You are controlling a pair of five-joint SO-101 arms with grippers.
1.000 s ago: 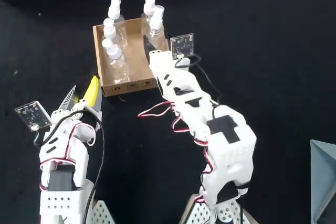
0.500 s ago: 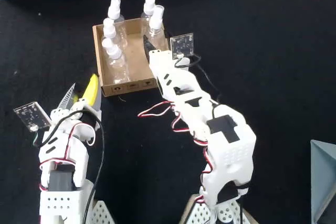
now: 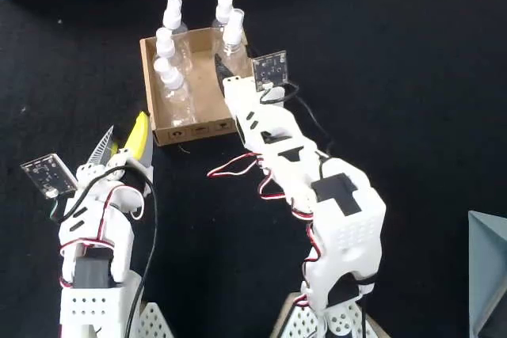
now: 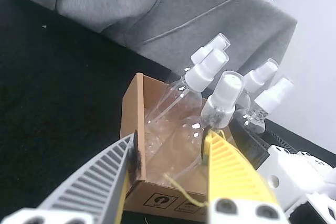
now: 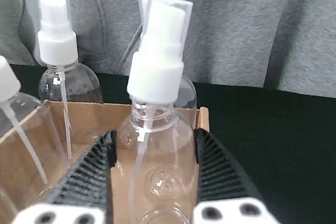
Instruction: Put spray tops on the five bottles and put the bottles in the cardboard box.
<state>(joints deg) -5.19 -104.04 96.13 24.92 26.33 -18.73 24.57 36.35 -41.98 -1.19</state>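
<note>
Since a second ago, my right hand [image 3: 229, 59] has kept its bottle in about the same place over the cardboard box [image 3: 194, 127]; my left arm has barely stirred.

From the high view, the box sits at about 11 o'clock on the black tabletop [image 3: 412, 116]. The right hand is clamped on the held bottle [image 3: 231, 37] at the box's 2 o'clock corner, which I judge is the last free slot. The four other bottles [image 3: 176, 93] stand capped around it. The left hand [image 3: 122, 144] hangs near the box's 7 o'clock corner, part open and empty; I take it as parked out of the way.

Through the left wrist view, the left hand [image 4: 168, 156] is part open with nothing between its fingers, and the box [image 4: 131, 114] with its cluster of bottles lies beyond it.

Through the right wrist view, the right hand [image 5: 153, 142] pinches the held bottle [image 5: 156, 182] high on its clear body, which leaves the spray top [image 5: 157, 66] free. The bottle stands upright, long axis vertical, top up, inside the box's far rim [image 5: 89, 109]. I cannot tell whether its base touches the floor.
</note>
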